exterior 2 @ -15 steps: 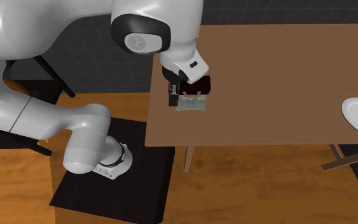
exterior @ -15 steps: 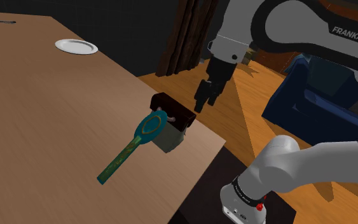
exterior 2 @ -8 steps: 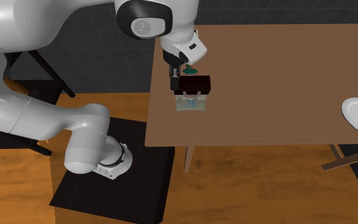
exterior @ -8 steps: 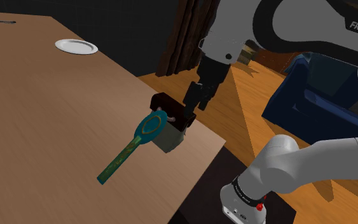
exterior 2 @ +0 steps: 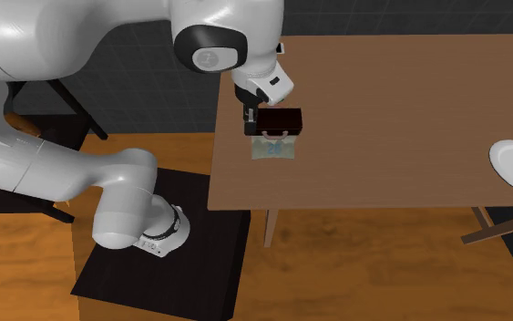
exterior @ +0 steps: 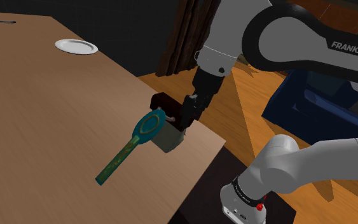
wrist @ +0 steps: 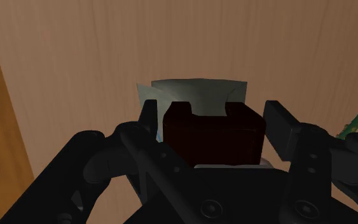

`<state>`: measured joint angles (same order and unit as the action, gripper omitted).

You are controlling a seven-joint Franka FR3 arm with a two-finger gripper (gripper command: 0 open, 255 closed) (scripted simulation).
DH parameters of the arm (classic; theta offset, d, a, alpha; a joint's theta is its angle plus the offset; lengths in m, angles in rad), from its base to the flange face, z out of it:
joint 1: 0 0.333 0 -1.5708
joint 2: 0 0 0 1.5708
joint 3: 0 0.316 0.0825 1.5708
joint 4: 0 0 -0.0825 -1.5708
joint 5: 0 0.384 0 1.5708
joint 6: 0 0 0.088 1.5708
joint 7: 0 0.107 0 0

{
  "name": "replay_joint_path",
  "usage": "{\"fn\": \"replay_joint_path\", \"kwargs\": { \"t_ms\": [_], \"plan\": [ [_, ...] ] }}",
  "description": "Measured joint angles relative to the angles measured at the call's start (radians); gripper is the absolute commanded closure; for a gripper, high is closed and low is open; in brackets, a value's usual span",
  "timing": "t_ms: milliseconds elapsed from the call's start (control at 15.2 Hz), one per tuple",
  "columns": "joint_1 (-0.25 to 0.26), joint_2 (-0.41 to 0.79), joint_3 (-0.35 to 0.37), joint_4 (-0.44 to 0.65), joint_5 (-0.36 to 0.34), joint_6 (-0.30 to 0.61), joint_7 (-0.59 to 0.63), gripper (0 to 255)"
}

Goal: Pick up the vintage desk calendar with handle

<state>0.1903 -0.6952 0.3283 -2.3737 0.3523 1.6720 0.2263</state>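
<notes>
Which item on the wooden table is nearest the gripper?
The dark brown box-shaped desk calendar on its pale grey base: the open black gripper straddles it. The teal long-handled spoon lies beside it; the round white plate sits far off.

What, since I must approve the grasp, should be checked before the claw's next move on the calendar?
1. Claw open: ok, its fingers stand apart.
2. Calendar between the fingers: ok, its dark block sits between them.
3. Fingers touching it: cannot tell; small gaps seem to show on both sides.
4. Green spoon free of the calendar: cannot tell; its head overlaps the calendar in the shoulder view.
5. Calendar resting on the table: ok, close to the edge.
</notes>
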Motion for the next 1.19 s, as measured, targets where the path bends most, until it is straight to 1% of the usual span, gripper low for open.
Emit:
{"fn": "replay_joint_path", "kwargs": {
  "t_ms": [660,1188],
  "plan": [
    [0.0,-0.002,-0.001,0.002,0.0,-0.005,0.0,255],
    [-0.006,0.011,-0.019,0.109,-0.017,-0.1,0.017,255]
  ]
}}
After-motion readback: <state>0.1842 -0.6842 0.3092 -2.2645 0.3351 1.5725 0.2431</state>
